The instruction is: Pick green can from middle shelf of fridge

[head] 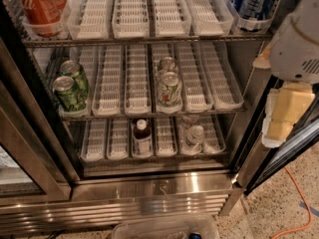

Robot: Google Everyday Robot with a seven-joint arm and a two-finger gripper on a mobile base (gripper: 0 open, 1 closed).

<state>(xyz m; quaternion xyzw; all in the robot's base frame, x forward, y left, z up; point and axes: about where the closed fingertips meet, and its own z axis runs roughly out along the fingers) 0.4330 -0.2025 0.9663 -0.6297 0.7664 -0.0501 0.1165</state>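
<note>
At the middle shelf's point(149, 114) left front corner, the front green can point(67, 93) covers the lower part of the rear green can point(76, 72), and the tray wall hides its own base. Near the middle of the shelf's front edge, a front pale can point(170, 88) hides most of the rear pale can point(168, 63). Off the shelf's right front corner, the hand point(281, 116) is a pale blurred shape beside the right picture edge, and a white arm housing point(296, 49) above it is cut off there. The red cans point(37, 4) and blue cans point(254, 1) on the shelf above are cut by the top edge. Below, a clear bottle point(194, 133) is too blurred to identify. The fridge point(149, 190) runs past the top, left and right edges.
</note>
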